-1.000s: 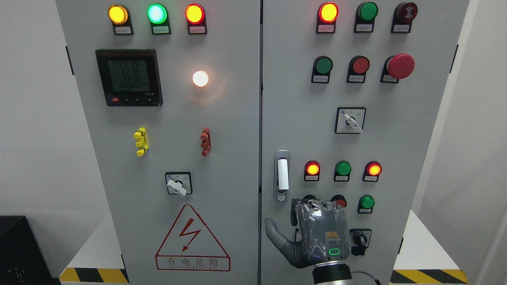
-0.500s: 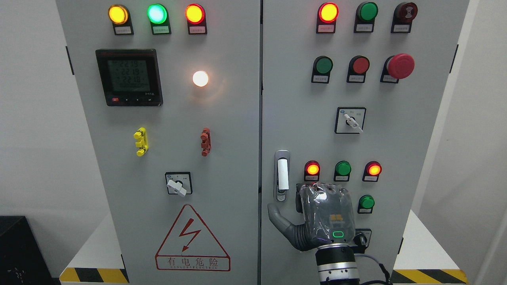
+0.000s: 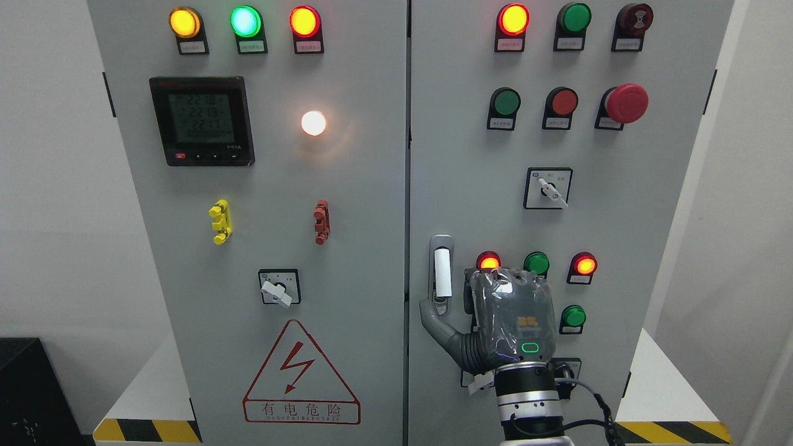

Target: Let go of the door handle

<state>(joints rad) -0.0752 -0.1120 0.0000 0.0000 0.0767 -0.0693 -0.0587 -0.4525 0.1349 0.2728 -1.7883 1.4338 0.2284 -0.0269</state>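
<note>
Grey metal electrical cabinet [image 3: 372, 204] with two shut doors, silver recessed door handle with white lever [image 3: 441, 272] low on right door, robot's right hand [image 3: 505, 322] just beside it, thumb outstretched at handle's foot, fingers curled shut, holding nothing

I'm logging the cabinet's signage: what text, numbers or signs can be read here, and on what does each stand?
"有电危险": on the red warning triangle with a lightning bolt, left door.
Digits on the meter display: three or four rows, too blurred to read surely.
Small labels under the lamps and buttons, e.g.: too small to read.
Selector switch plate: print illegible.
</note>
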